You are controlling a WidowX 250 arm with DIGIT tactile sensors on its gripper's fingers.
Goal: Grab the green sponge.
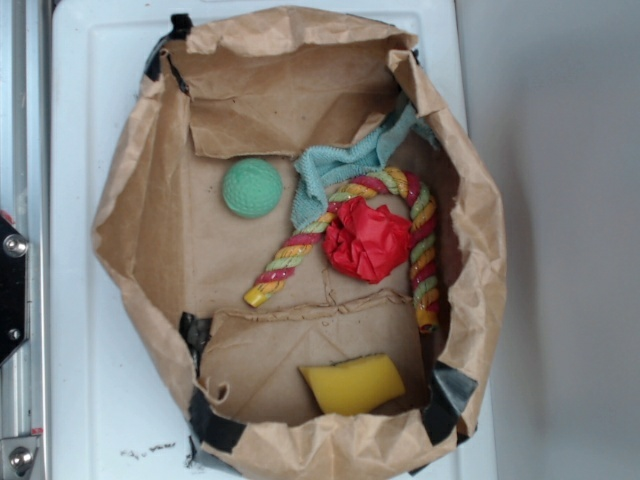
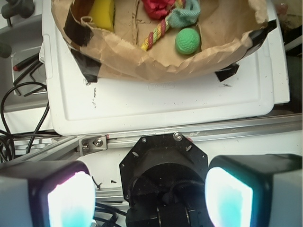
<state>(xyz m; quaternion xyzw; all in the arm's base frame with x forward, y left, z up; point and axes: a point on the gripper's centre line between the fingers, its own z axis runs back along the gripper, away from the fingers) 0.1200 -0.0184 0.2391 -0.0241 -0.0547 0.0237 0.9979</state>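
Green sponge (image 2: pixel 103 13) cut by wrist view's top edge; gripper (image 2: pixel 149 196) fingers cropped at bottom, blurred.

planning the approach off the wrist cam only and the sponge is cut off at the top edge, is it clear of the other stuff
Observer: Yes. In the exterior view the whole green sponge shows, lying alone on a folded paper flap.
Operator: any green side showing
Observer: No, only yellow foam shows there; the scouring face is not visible.
Operator: whats closest to it
Observer: One end of the rope toy, by the bag wall just past the flap's fold and apart from the sponge. The rope curves around a red crumpled wad.
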